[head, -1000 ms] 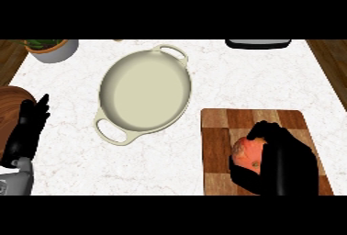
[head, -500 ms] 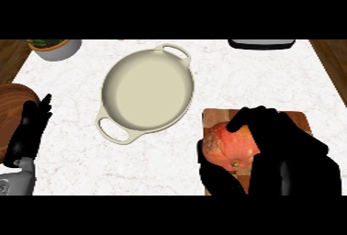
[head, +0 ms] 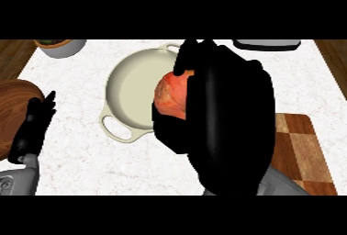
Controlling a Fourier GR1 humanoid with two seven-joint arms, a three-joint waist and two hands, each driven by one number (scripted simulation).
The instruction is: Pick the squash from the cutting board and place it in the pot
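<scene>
Fingers of right hand curled round squash, mid frame over pot. Go low inside, then let go. Left hand rests open, left edge.

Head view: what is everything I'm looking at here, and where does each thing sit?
Squash: one, orange-red, held up in the right hand, over the pot's right side.
Pot: one, cream, two handles, centre-left of the counter.
Cutting board: one, brown wood in checks, at the right, partly hidden by the arm.
Counter: one, white marbled top.
Small bowl: one, grey, something green in it, top-left corner.
Dark tray-like item: one, black and grey, top edge; too cut off to identify.
Round wooden item: one, brown, left edge.
Left hand: black, open, resting at the left edge.
Right hand: black, curled round the squash.
</scene>
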